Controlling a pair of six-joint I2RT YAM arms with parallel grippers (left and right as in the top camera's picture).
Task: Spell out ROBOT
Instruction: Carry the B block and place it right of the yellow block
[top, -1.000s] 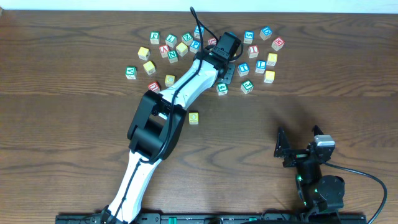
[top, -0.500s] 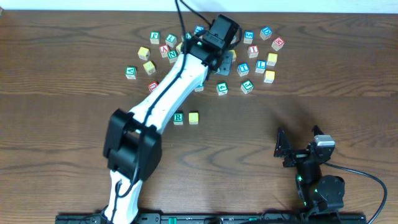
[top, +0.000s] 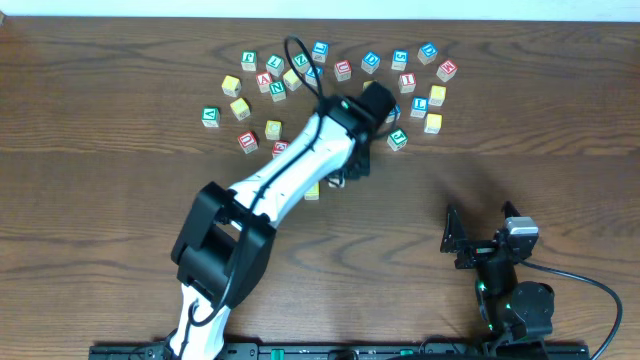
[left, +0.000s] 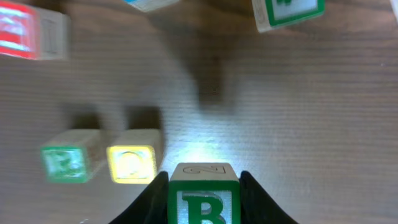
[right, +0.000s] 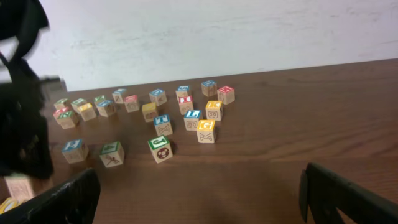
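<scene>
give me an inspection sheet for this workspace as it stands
surface: brown wooden table, no marks seen
job's things: green B cube gripped; green-bordered cube, letter blurred, and yellow cube side by side to the left of it; T not identified
clutter: loose letter cubes scattered at the far side
pincers: left pincer shut on green B cube; right pincer open, empty
cables: black cable looping over left arm; second cable by the right arm
surroundings: white wall behind the table
</scene>
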